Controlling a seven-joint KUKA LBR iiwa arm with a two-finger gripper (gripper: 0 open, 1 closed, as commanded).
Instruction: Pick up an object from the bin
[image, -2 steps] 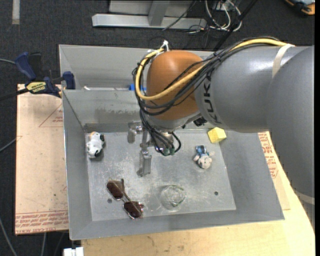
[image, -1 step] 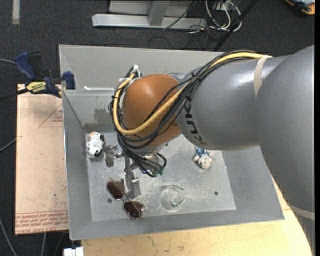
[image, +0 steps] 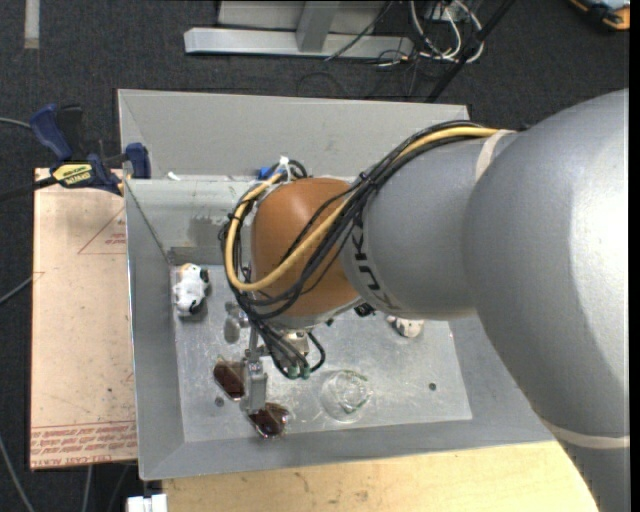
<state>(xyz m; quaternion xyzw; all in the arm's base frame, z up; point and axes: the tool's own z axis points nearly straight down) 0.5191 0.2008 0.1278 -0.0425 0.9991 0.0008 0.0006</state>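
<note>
Camera view: the arm's fingers (image: 255, 382) are low over the lower-left floor of the bin (image: 152, 330), between the two brown lenses of a pair of sunglasses (image: 231, 379). Whether they are apart or clamped cannot be told. A clear glass piece (image: 345, 393) lies nearby.

Arm (image: 500, 260) and orange cover (image: 300, 245) conceal the middle of the bin (image: 150, 330); a small white object (image: 406, 327) beneath the arm is half hidden and unidentifiable.

Matt metal bin (image: 430, 392), glossy clear object (image: 345, 393)
</note>
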